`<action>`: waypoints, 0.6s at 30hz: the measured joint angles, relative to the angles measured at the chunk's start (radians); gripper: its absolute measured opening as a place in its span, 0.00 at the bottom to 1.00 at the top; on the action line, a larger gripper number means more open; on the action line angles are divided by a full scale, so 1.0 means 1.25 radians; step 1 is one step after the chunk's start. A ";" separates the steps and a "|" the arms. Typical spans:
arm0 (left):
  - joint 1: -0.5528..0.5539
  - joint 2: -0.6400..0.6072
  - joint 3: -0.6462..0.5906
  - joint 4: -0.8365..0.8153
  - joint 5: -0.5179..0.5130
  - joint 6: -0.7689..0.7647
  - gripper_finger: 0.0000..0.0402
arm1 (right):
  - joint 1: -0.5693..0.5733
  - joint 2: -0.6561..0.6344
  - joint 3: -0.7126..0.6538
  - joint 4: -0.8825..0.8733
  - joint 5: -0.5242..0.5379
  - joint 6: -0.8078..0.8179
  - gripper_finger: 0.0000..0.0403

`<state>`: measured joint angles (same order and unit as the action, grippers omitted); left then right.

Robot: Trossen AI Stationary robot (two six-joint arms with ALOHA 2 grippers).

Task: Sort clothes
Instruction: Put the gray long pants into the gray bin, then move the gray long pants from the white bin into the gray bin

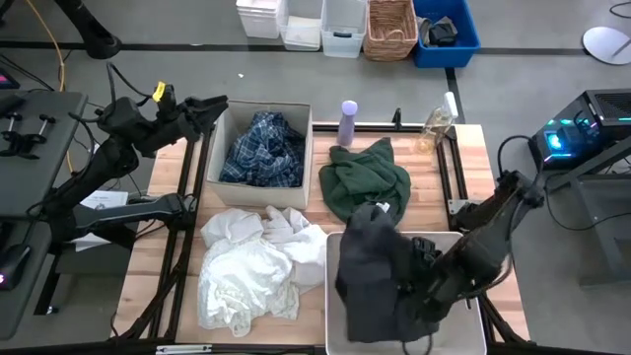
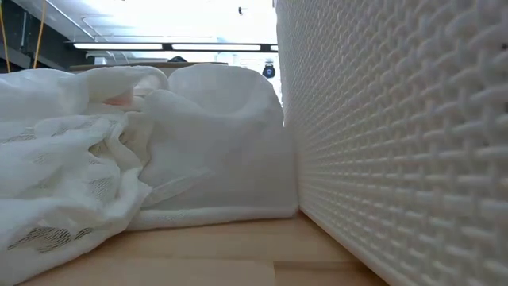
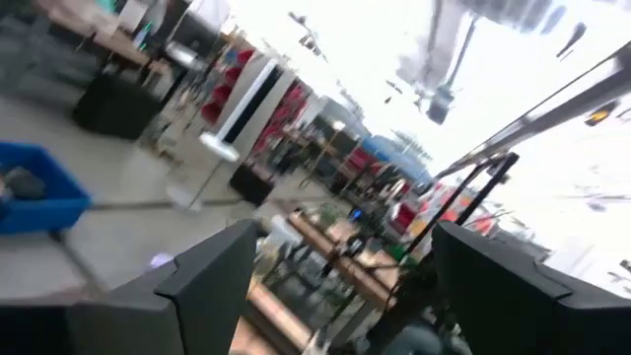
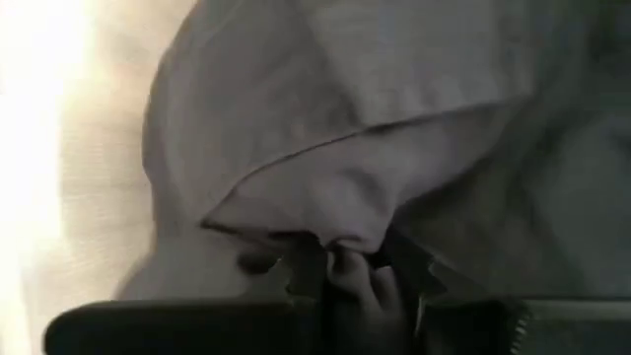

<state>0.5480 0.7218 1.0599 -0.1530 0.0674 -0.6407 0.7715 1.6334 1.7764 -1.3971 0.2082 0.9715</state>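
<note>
The wooden slatted table (image 1: 434, 197) carries everything, and I read the layout as sorting by colour: the white perforated plastic bin (image 1: 337, 296) at its 5 o'clock corner takes darks, and the pale fabric box (image 1: 219, 138) at 11 o'clock already holds the crumpled blue-and-white plaid shirt (image 1: 264, 148). The heap of white, partly lacy garments (image 1: 254, 264) lies loose at 7 o'clock, touching the bin's wall, probably unsorted as yet. The dark green top (image 1: 363, 177) sits bunched near the table's middle, toward 1 o'clock, just beside a lavender bottle (image 1: 348, 120) at 12. The dark grey top (image 1: 370, 264) hangs half in the bin, draped over its far rim, because my right gripper (image 4: 345, 271) has a fold of it pinched between closed fingers; I judge I am lowering it in. My left gripper (image 3: 335, 286) waits by the box at 10 o'clock, tilted upward, jaws spread wide around nothing. Much is hidden: from above, the grey cloth and my own right arm cover the bin's floor, so I cannot tell what else lies inside. The table-level camera sees only white cloth pressed against the bin's woven wall. My left wrist camera shows just a blurred room, and how many white pieces make up the heap I cannot count.
</note>
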 joint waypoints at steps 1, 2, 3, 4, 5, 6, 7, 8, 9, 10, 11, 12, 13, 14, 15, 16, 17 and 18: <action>0.000 0.002 0.000 0.016 0.000 0.005 0.74 | -0.001 0.003 -0.022 -0.002 -0.009 0.023 0.10; 0.000 0.004 0.000 0.028 0.000 0.013 0.74 | -0.002 0.004 -0.043 0.001 -0.021 0.050 0.11; 0.000 0.007 0.000 0.041 0.000 0.019 0.74 | -0.005 0.005 -0.065 0.007 -0.037 0.077 0.14; 0.000 0.009 0.000 0.051 0.000 0.027 0.74 | -0.011 0.006 -0.087 0.018 -0.065 0.104 0.19; 0.000 0.010 0.000 0.055 0.000 0.038 0.74 | -0.017 0.007 -0.108 0.036 -0.103 0.122 0.25; 0.000 0.011 0.000 0.059 0.001 0.051 0.74 | -0.022 0.009 -0.125 0.058 -0.144 0.133 0.32; 0.000 0.011 0.000 0.061 0.003 0.064 0.74 | -0.026 0.009 -0.136 0.084 -0.175 0.142 0.39; 0.000 0.011 0.000 0.061 0.013 0.080 0.74 | -0.029 0.009 -0.143 0.112 -0.201 0.145 0.47; 0.000 0.011 0.000 0.059 0.027 0.094 0.74 | -0.033 0.008 -0.146 0.147 -0.237 0.147 0.54; 0.000 0.011 0.000 0.056 0.044 0.106 0.74 | -0.038 0.008 -0.146 0.190 -0.284 0.147 0.61; 0.000 0.011 0.000 0.052 0.065 0.119 0.74 | -0.042 0.008 -0.144 0.229 -0.337 0.147 0.66; 0.000 0.011 0.000 0.049 0.088 0.130 0.74 | -0.047 0.008 -0.141 0.262 -0.388 0.154 0.71; 0.000 0.011 0.000 0.047 0.113 0.142 0.74 | -0.053 0.008 -0.135 0.295 -0.443 0.173 0.75; 0.000 0.011 0.000 0.043 0.140 0.154 0.74 | -0.062 0.008 -0.126 0.328 -0.488 0.200 0.78; 0.000 0.011 0.000 0.039 0.162 0.168 0.74 | -0.070 0.008 -0.113 0.353 -0.518 0.231 0.79; 0.000 0.011 0.000 0.034 0.183 0.182 0.74 | -0.080 0.008 -0.095 0.368 -0.527 0.261 0.80; 0.000 0.011 0.000 0.027 0.201 0.197 0.74 | -0.090 0.008 -0.074 0.377 -0.524 0.279 0.81; 0.000 0.011 0.000 0.018 0.214 0.210 0.74 | -0.102 0.008 -0.053 0.383 -0.512 0.288 0.81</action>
<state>0.5484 0.7352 1.0599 -0.1310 0.3343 -0.3776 0.6442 1.6428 1.7101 -0.9183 -0.4313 1.3313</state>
